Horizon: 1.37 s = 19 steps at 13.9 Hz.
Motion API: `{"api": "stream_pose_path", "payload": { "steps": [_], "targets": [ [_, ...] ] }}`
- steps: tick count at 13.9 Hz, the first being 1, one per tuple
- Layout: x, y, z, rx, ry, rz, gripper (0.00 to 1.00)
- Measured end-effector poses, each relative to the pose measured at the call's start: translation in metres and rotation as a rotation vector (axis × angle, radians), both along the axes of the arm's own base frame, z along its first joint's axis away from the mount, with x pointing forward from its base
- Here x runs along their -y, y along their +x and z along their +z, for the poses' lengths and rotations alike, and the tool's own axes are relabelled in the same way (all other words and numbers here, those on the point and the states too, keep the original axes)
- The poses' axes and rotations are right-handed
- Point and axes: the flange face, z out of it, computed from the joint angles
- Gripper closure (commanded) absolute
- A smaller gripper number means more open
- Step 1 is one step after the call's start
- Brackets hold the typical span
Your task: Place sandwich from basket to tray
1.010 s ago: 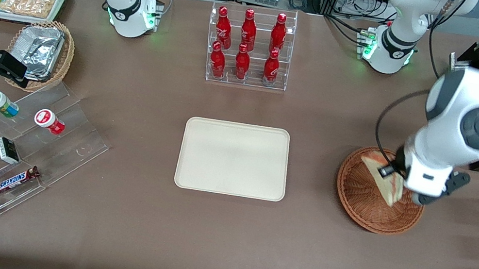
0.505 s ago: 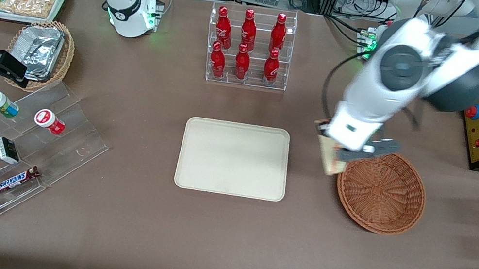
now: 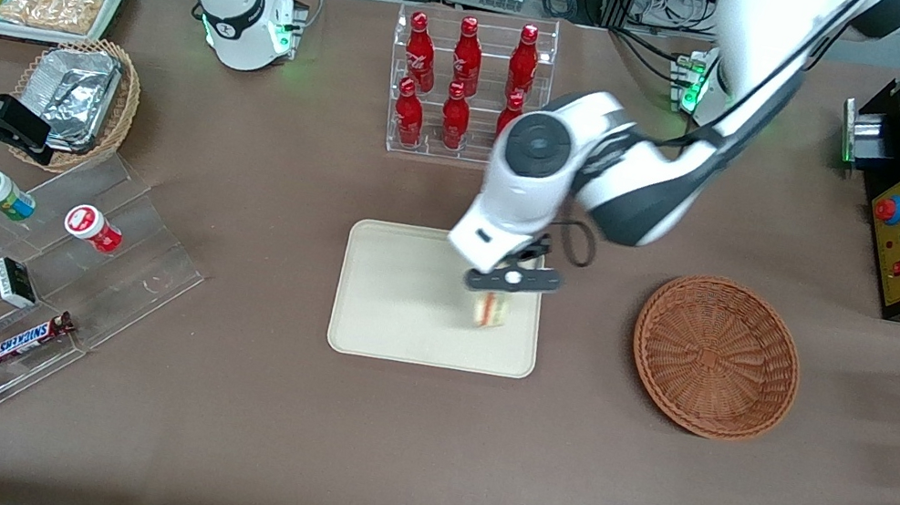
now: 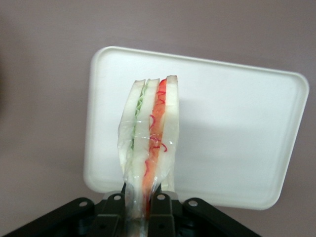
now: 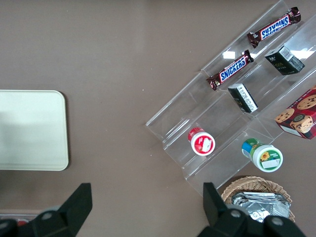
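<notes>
Movement: claw (image 3: 496,293) has carried the sandwich (image 3: 490,308) out of the basket (image 3: 716,357), from frame right to frame centre
Claw state: clamped on the sandwich's (image 4: 149,143) narrow end, wedge hanging edge-on so the layers stay together
Sandwich position: over the tray (image 3: 395,298), at its basket-side portion; contact cannot be confirmed
Basket: holds nothing, right of centre on the counter (image 3: 413,459)
Judgement: lowering and release remain

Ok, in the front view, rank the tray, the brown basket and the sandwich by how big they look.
1. Tray, largest.
2. Basket, somewhat smaller.
3. Sandwich, smallest by far; it sits above the tray in the left hand, closer to the camera, yet looks tiny.
</notes>
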Motion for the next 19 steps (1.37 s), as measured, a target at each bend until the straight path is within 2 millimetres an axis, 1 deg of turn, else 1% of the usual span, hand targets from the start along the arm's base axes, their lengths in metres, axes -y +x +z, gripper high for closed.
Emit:
{"api": "stream_pose_path", "payload": {
  "steps": [1,3,4,6,7,8,9,12,13,14,15,16,17,18,19],
  "targets": [
    [0.015,0.000,-0.021,0.021,0.019,-0.003,1.00],
    [0.035,0.001,-0.060,0.042,0.016,-0.019,1.00],
    [0.041,0.002,-0.077,0.045,0.001,-0.028,1.00],
    [0.045,0.001,-0.106,0.052,0.011,-0.055,1.00],
    [0.047,-0.002,-0.117,0.053,0.025,-0.072,0.47],
    [0.051,-0.006,-0.125,0.053,0.032,-0.085,0.01],
    [0.054,-0.007,-0.124,0.062,0.032,-0.093,0.00],
    [0.056,-0.002,-0.112,0.077,0.026,-0.087,0.00],
    [0.055,0.001,-0.105,0.080,0.033,-0.081,0.00],
    [0.052,0.004,-0.092,0.081,0.046,-0.070,0.00],
    [0.047,0.008,-0.072,0.076,0.059,-0.047,0.00],
    [0.039,0.012,-0.046,0.064,0.063,-0.013,0.00],
    [0.026,0.018,-0.014,0.052,0.060,0.029,0.00],
    [0.005,0.026,0.024,0.041,0.063,0.077,0.00],
    [-0.022,0.034,0.061,0.032,0.077,0.128,0.00]
  ]
}}
